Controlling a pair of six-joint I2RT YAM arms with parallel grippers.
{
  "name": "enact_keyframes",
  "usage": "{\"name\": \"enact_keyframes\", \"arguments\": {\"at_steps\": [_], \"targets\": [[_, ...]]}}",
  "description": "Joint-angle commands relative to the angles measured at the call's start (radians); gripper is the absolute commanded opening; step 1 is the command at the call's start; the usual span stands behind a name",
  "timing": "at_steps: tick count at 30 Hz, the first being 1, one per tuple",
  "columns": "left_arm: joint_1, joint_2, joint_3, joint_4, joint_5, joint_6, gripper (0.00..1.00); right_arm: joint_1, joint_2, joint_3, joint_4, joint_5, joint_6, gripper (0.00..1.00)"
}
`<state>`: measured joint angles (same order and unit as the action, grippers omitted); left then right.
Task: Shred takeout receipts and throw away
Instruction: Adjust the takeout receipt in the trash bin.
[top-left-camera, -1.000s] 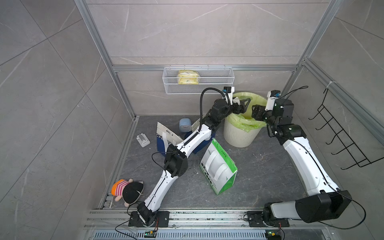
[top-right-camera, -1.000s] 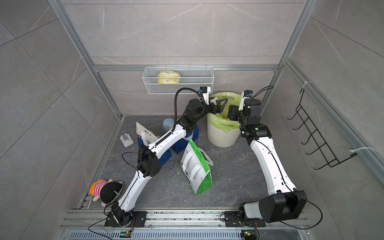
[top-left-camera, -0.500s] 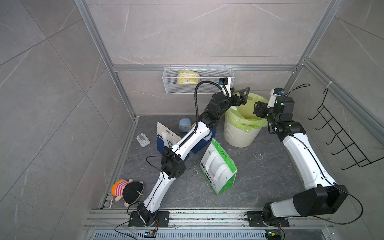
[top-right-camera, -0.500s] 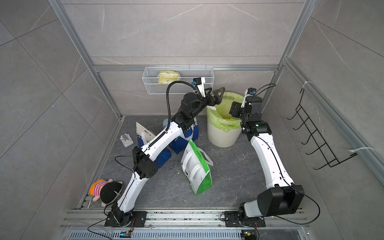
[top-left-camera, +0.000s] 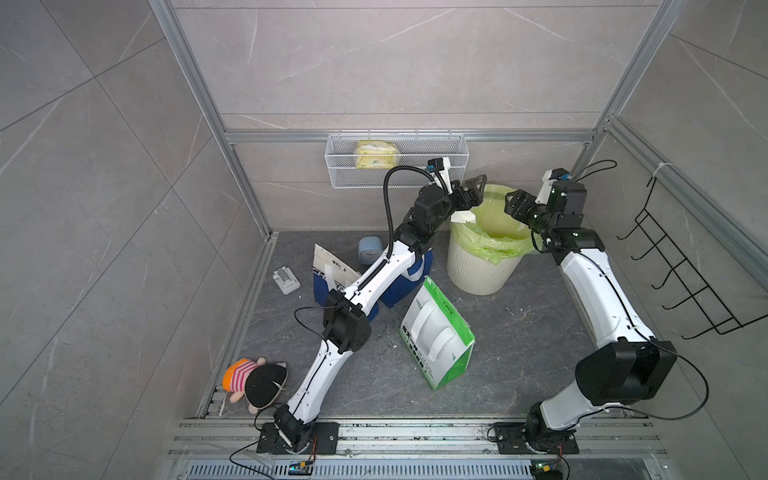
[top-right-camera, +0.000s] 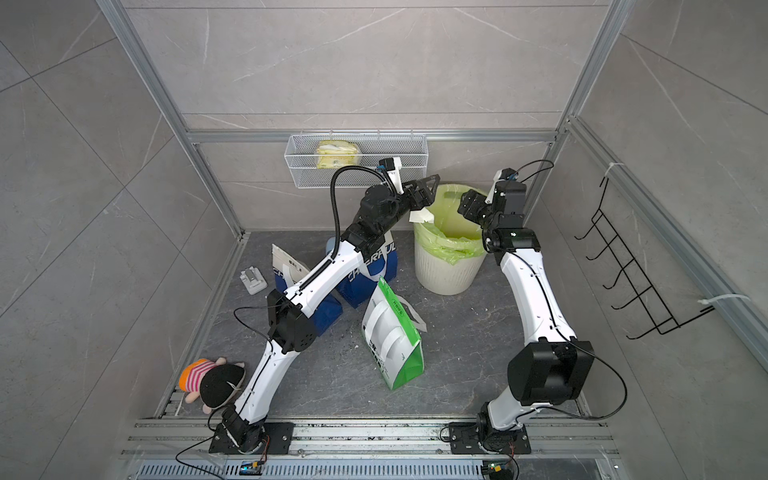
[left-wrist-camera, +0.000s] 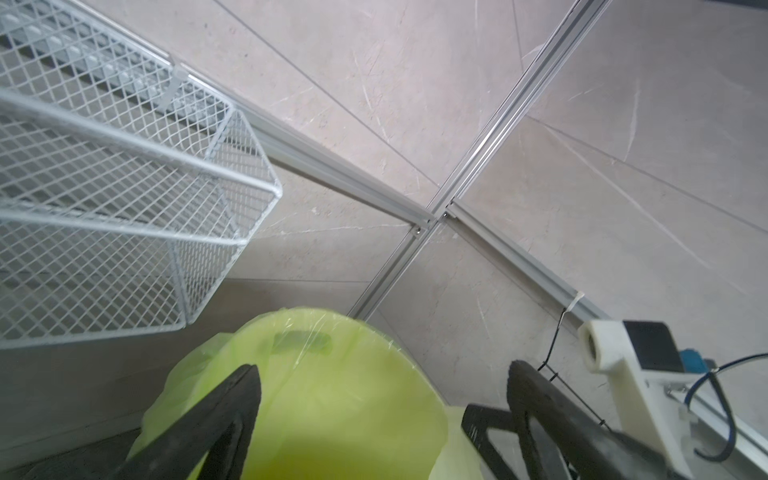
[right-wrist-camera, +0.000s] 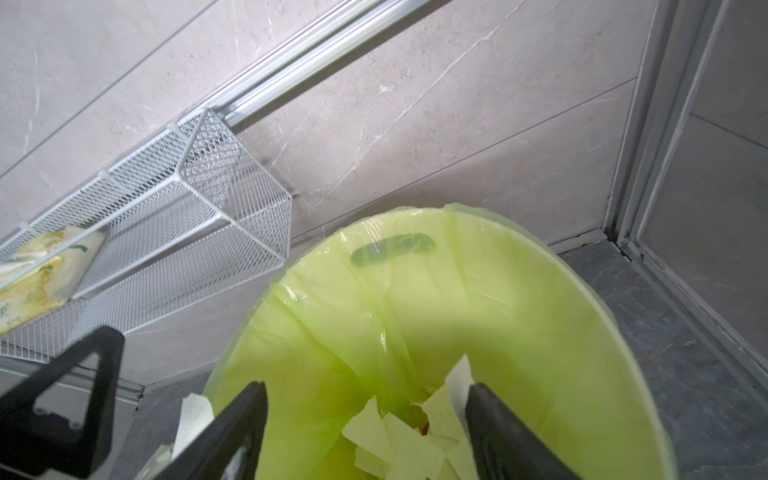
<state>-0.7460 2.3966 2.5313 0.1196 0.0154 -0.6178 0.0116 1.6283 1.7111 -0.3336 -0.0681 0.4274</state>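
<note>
Torn strips of the takeout receipts (right-wrist-camera: 415, 432) lie in the bottom of the white bin with a green liner (top-left-camera: 486, 245) (top-right-camera: 449, 245) at the back. A white scrap (top-left-camera: 463, 216) (top-right-camera: 420, 216) (right-wrist-camera: 191, 415) sits at the bin's left rim, just under my left gripper (top-left-camera: 476, 191) (top-right-camera: 426, 193) (left-wrist-camera: 382, 368). That gripper hangs open over the rim with nothing between its fingers. My right gripper (top-left-camera: 513, 203) (top-right-camera: 467, 205) (right-wrist-camera: 365, 388) is open above the bin's right side, facing down into it. Whether the scrap rests on the rim or clings to the left gripper is unclear.
A wire basket (top-left-camera: 397, 166) with a yellow packet hangs on the back wall just above the left gripper. Blue-and-white bags (top-left-camera: 332, 278) and a green-and-white bag (top-left-camera: 436, 332) stand left of the bin. A plush doll (top-left-camera: 253, 378) lies front left. A black rack (top-left-camera: 681, 266) hangs on the right wall.
The left gripper has lifted from over the bin's mouth and drawn back to its left rim. The right gripper has moved a little level and opened slightly wider.
</note>
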Motion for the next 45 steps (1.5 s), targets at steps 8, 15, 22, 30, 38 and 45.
{"name": "enact_keyframes", "arguments": {"at_steps": [8,15,22,30,38,45], "targets": [[-0.002,-0.357,-0.264,-0.175,-0.086,0.037,0.95,0.002,0.035,0.075,-0.176,0.131,-0.062,0.81],[0.007,-0.373,-0.287,-0.235,-0.061,-0.118,0.94,-0.007,0.079,0.154,-0.203,-0.052,0.034,0.82],[0.029,-0.315,-0.215,-0.330,-0.002,-0.225,0.92,-0.007,0.014,0.110,-0.189,0.015,0.006,0.82],[0.034,-0.311,-0.237,-0.369,0.026,-0.316,0.92,-0.006,-0.073,0.050,-0.165,-0.035,0.000,0.82],[0.035,-0.274,-0.234,-0.383,0.060,-0.389,0.80,-0.007,-0.170,0.006,-0.175,-0.038,0.000,0.81],[0.034,-0.238,-0.210,-0.414,0.058,-0.408,0.75,-0.007,-0.266,-0.061,-0.181,-0.055,-0.019,0.81]]}}
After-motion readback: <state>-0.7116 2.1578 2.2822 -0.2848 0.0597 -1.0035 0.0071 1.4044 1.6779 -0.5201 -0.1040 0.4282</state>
